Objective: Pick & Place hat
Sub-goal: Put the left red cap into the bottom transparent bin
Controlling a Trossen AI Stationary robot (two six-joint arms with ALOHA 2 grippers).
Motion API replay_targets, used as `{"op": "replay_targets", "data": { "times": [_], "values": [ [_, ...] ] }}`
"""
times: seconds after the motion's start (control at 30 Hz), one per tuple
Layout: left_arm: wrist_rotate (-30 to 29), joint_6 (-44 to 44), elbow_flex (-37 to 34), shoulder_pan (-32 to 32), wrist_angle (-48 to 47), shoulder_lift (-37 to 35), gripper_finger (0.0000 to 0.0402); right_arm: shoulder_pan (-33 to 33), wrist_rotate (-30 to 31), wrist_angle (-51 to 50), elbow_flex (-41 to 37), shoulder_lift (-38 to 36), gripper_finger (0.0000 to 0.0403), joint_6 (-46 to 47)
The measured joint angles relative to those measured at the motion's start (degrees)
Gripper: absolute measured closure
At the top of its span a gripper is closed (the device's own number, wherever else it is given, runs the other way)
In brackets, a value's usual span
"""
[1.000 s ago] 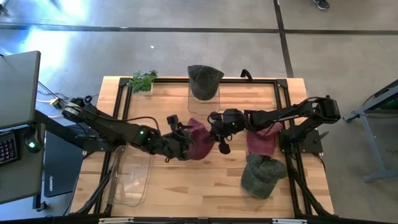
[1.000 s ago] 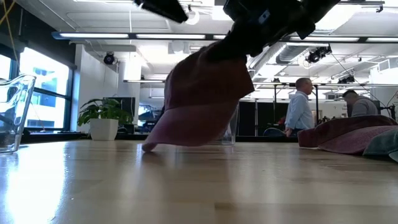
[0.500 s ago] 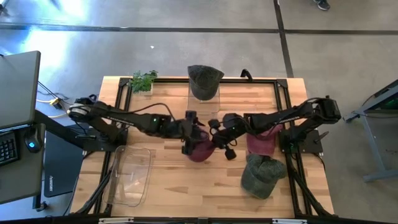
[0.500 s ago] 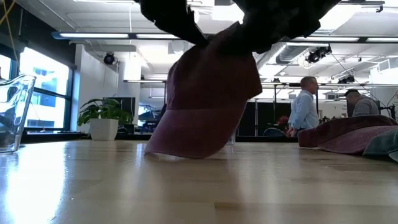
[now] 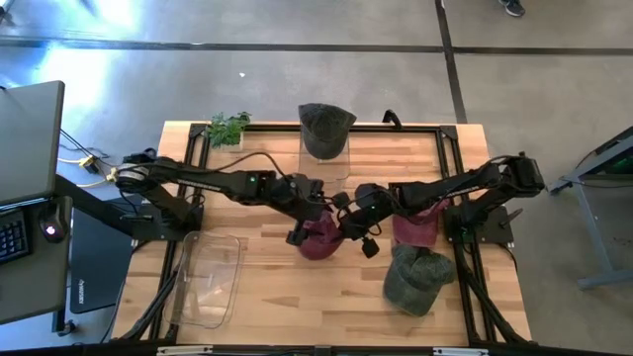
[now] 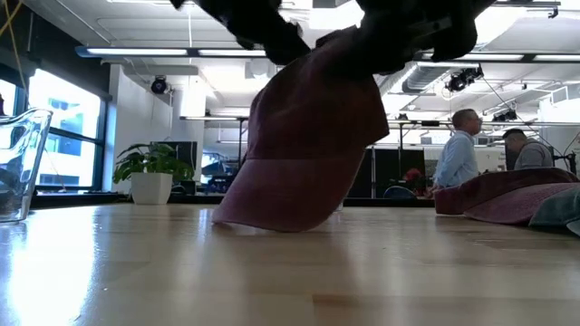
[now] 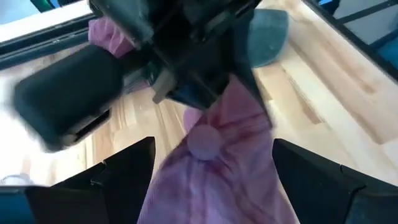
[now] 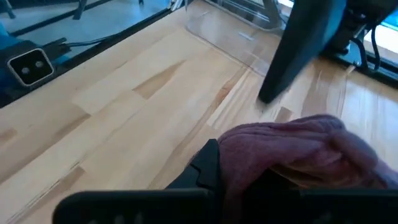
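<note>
the left gripper (image 5: 309, 210) has swung in, fingers spread over the maroon hat (image 5: 321, 235) that the right gripper (image 5: 348, 223) pinches mid-table, brim touching wood, so a handover looks close.

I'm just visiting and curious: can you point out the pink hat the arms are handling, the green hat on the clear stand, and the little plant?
pink hat (image 5: 321, 237), high view, on its crown.
green hat on the stand (image 5: 324, 126), high view, on its top.
plant (image 5: 228, 128), high view, on its leaves.
</note>
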Motion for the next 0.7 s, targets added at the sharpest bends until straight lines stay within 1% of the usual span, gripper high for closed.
{"op": "replay_targets", "data": {
  "times": [0.07,0.17,0.23,0.37,0.43,0.57,0.7],
  "values": [
    [-0.11,-0.08,-0.37,-0.02,-1.46,0.23,0.0083,0.30,0.02,0.01,0.00,-0.99,0.0392,-0.44],
    [-0.03,0.10,0.10,-0.13,0.92,-0.11,0.0083,0.70,0.35,-1.63,-0.02,-3.13,0.0390,-0.53],
    [1.07,0.19,-0.07,-0.13,1.62,0.23,0.0083,0.78,1.85,-3.34,0.00,-5.15,0.0393,-0.65],
    [8.22,0.94,-0.16,-0.11,5.12,0.29,0.0083,0.77,6.43,-6.95,0.00,-8.36,0.0399,-0.42],
    [9.99,0.93,-0.09,-0.13,6.61,0.22,0.0083,0.74,7.19,-7.45,-0.02,-9.22,0.0396,-0.42],
    [9.60,0.95,-0.13,-0.13,9.16,0.24,0.0083,0.75,6.66,-8.79,-0.02,-9.64,0.0387,-0.37],
    [7.95,1.25,-0.13,-0.13,10.66,0.24,0.0083,0.79,4.17,-11.60,-0.02,-9.64,0.0392,-0.54]
  ]
}}
